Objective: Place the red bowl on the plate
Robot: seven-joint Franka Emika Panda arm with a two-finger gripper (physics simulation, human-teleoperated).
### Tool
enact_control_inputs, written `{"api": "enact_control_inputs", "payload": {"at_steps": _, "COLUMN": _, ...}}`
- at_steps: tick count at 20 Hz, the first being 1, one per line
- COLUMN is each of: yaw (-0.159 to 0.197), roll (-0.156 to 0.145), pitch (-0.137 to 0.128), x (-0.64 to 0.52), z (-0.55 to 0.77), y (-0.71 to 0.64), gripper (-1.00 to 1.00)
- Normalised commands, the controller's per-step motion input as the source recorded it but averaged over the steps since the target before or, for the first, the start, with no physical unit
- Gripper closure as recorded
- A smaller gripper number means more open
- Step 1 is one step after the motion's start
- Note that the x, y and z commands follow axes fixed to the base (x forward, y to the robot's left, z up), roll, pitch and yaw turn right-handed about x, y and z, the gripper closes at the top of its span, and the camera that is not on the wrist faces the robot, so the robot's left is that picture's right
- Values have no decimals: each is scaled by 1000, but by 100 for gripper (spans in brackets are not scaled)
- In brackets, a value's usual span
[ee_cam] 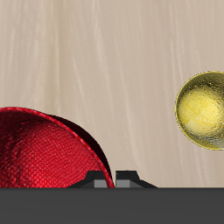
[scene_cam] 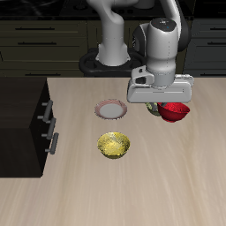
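Note:
The glossy red bowl hangs tilted under my gripper, toward the back of the table. In the wrist view the red bowl looks large and close. Its rim runs between the two dark fingertips of the gripper, which is shut on that rim. The plate, pale in the centre with a reddish-pink rim, lies flat on the table beside the gripper, about a bowl's width away. Nothing rests on it.
A yellow bowl sits nearer the table's front edge than the plate. A black drawer cabinet stands along one side of the table. The robot's base is at the back.

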Motion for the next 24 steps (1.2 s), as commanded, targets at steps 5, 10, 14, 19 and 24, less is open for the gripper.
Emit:
{"api": "enact_control_inputs", "payload": {"at_steps": 5, "yaw": -10, "roll": 0, "pitch": -16, "x": -55, "z": 166, "y": -41, "gripper": 100}}
{"api": "enact_control_inputs", "payload": {"at_steps": 10, "yaw": 5, "roll": -6, "pitch": 4, "x": -12, "z": -28, "y": -33, "gripper": 100}}
{"api": "enact_control_inputs", "payload": {"at_steps": 14, "yaw": -9, "roll": 2, "pitch": -13, "x": -148, "z": 84, "y": -50, "gripper": 100}}
{"api": "enact_control_inputs", "payload": {"at_steps": 19, "yaw": 13, "roll": 1, "pitch": -6, "x": -109, "z": -31, "y": -20, "gripper": 100}}
{"api": "enact_control_inputs", "payload": {"at_steps": 24, "yaw": 34, "roll": 5, "pitch": -21, "x": -233, "z": -27, "y": -37, "gripper": 100}}
